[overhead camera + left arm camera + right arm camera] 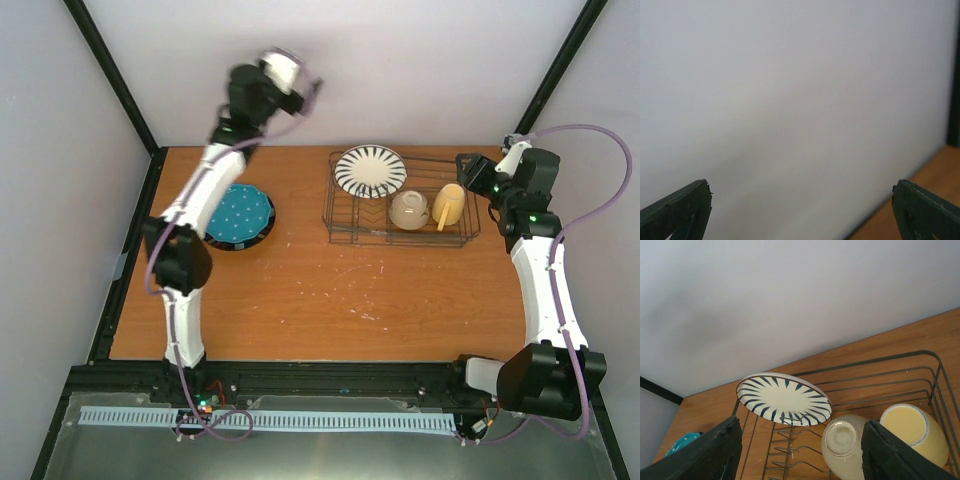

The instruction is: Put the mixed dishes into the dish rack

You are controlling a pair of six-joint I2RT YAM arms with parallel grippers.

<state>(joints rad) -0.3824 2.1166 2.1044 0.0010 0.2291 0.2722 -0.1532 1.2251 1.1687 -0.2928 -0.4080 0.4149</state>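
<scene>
Teal plate (pixel 239 215) lying left of dish rack (pixel 400 232), unloaded. I'm seeing left gripper (pixel 800 184), right gripper (pixel 802 422) both released, empty. Striped plate (pixel 370 170) leaning back in dish rack.

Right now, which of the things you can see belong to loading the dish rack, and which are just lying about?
For the job:
dish rack
striped plate, pale bowl and yellow mug, all in the rack
teal plate, on the table, not yet loaded

Not for the job (fixtures, not loose things):
table
black frame post
</scene>
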